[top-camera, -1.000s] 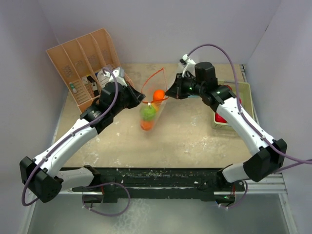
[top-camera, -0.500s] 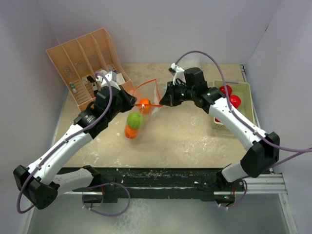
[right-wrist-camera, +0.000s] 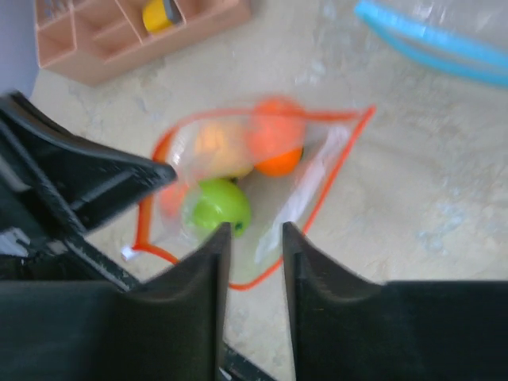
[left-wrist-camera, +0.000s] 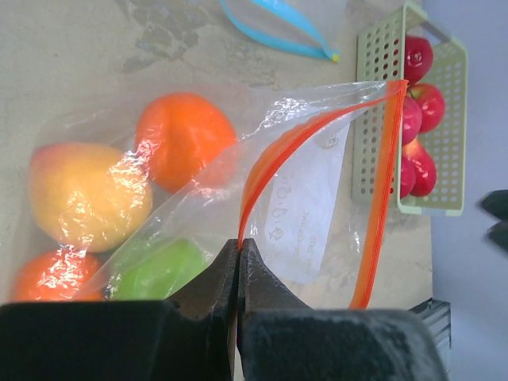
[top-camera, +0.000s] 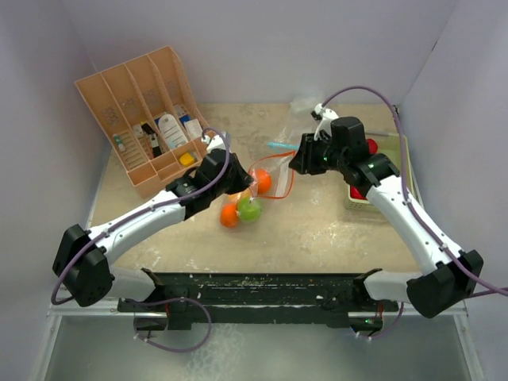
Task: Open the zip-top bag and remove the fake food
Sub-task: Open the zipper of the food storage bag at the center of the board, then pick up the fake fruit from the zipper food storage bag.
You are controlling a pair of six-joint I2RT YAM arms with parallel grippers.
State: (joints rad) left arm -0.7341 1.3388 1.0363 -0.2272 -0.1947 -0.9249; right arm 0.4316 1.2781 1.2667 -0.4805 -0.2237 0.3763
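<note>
**Item:** clear plastic zip-top bag [left-wrist-camera: 305, 206] with an orange zip rim, resting on the beige table [top-camera: 333, 230] between the two arms, mouth gaping.

**Contents:** fake food, all inside the bag: orange fruit [left-wrist-camera: 184, 139], yellow-orange fruit [left-wrist-camera: 89, 196], red-orange fruit [left-wrist-camera: 51, 274], green fruit [left-wrist-camera: 159, 266].

**Left wrist view alone:** left gripper [left-wrist-camera: 238, 246], jaws pinched tight on the bag's orange rim. The pale green perforated tray [left-wrist-camera: 369, 119] holds at least four red fruits [left-wrist-camera: 419, 59].

**Right wrist view alone:** right gripper [right-wrist-camera: 255, 232], fingers parted with nothing between them, above the bag. This picture is blurred.

**Overhead view alone:** the whole peach-coloured slotted organiser [top-camera: 119, 95], far left. Its small contents are too small to identify.

**Hard to make out:** a light blue loop [left-wrist-camera: 274, 28] lies beyond the bag, its kind unclear. Overhead, the right arm hides part of the tray.
</note>
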